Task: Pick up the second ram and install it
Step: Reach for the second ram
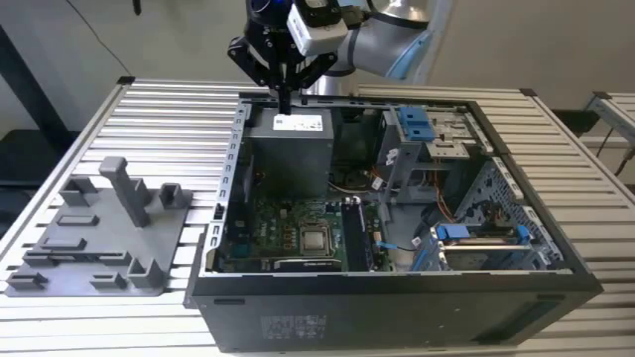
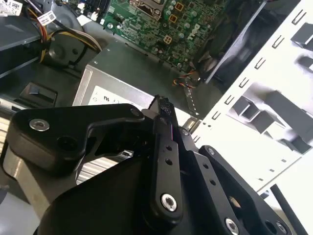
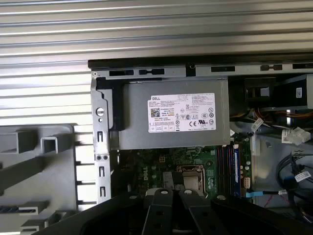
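Second ram (image 1: pixel 353 236), thin dark-green stick, we barely discern in grey tray's long holder, lying nine-to-three; black gripper (image 1: pixel 285 108) closed, empty.

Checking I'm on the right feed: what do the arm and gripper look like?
The arm is silver-grey tubing with a light blue joint cap. The gripper is matte black, built of flat linkage bars held by silver screws, narrowing to slim fingers. A pale box-shaped camera sits at the wrist.
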`<state>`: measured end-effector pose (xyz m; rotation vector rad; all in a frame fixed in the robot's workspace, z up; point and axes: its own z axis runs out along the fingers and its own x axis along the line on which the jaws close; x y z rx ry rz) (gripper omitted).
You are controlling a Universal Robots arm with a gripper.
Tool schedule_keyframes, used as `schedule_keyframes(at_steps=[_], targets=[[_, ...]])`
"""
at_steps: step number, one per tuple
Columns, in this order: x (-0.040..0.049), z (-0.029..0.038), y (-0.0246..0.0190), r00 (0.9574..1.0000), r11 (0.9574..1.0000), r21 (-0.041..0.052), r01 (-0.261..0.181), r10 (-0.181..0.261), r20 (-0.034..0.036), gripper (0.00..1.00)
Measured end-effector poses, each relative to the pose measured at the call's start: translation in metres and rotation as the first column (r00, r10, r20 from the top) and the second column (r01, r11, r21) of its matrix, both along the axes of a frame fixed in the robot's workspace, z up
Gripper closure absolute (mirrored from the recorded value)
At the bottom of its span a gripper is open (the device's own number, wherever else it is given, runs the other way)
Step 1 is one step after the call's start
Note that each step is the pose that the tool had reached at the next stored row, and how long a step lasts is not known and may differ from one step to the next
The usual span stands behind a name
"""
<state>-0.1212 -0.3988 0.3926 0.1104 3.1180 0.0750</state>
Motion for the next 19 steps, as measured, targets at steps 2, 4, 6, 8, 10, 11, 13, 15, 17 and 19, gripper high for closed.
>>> schedule_keyframes(at_steps=[2,4,6,8,10,11,13,15,17,19], targets=[[-0.0007,0.0001,0.0,1.0,1.0,-0.0001,0.0,0.0,0.0,0.89],[-0.0032,-0.0001,0.0,1.0,1.0,-0.0002,0.0,0.0,-0.0001,0.89],[-0.0063,-0.0007,0.0,1.0,1.0,0.0001,0.0,0.0,-0.0001,0.89],[-0.0108,-0.0013,0.0,1.0,1.0,0.0,-0.002,0.002,-0.0001,0.89],[-0.0131,-0.0017,0.0002,1.0,1.0,0.0002,-0.004,0.004,0.0001,0.89],[-0.014,-0.0016,0.0002,1.0,1.0,0.0,-0.004,0.004,-0.0001,0.89],[-0.0155,-0.0016,0.0002,1.0,1.0,0.0,-0.004,0.004,0.0,0.89],[-0.0202,-0.0016,0.0003,1.0,1.0,0.0,-0.004,0.004,0.0,0.89],[-0.0252,-0.0017,0.0008,1.0,1.0,0.0001,-0.004,0.004,0.0001,0.89],[-0.0294,-0.0017,0.0015,1.0,1.0,0.0001,-0.004,0.004,0.0,0.89]])
